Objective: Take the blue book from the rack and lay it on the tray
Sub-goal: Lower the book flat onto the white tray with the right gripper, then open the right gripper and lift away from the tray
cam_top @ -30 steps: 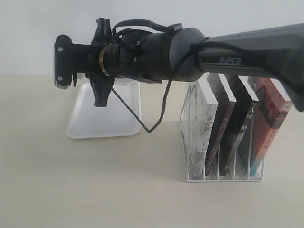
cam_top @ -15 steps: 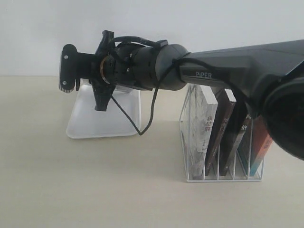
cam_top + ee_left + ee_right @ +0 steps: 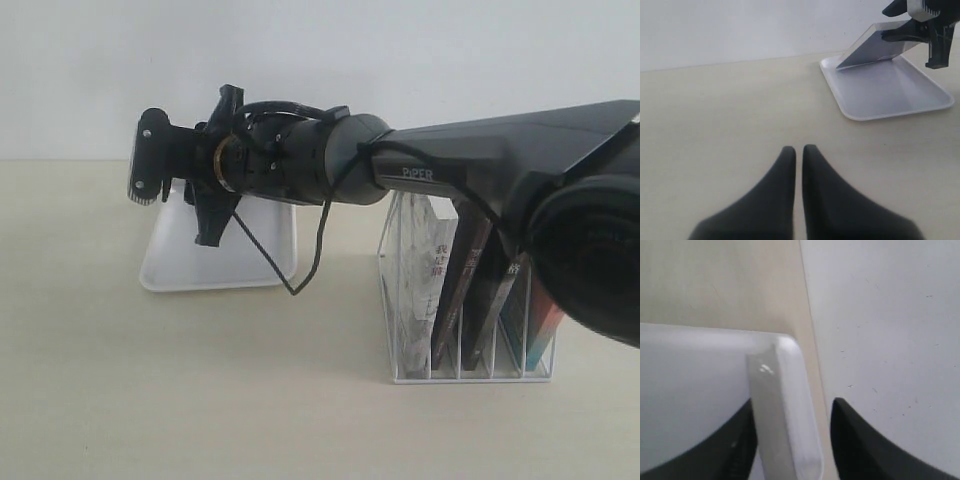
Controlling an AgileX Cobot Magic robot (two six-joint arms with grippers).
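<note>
The white tray (image 3: 215,262) lies flat on the table, left of the rack (image 3: 470,378). My right gripper (image 3: 150,160) reaches across and hovers over the tray's far side. A thin pale slab (image 3: 875,47) with a grey-blue underside leans from the tray (image 3: 890,92) up into the right gripper (image 3: 927,20). In the right wrist view the slab's edge (image 3: 790,405) sits between the parted fingers of the right gripper (image 3: 792,402), against one finger with a gap at the other. No blue cover shows, so I cannot tell if the slab is the blue book. My left gripper (image 3: 799,148) is shut and empty.
The white wire rack holds a white-covered book (image 3: 425,290), dark-spined books (image 3: 458,300) and a red-and-teal book (image 3: 540,335). The right arm (image 3: 480,160) spans the view above the rack. A pale wall stands behind the table.
The right gripper has shifted slightly right and lower over the tray. The tray and rack have stayed put.
</note>
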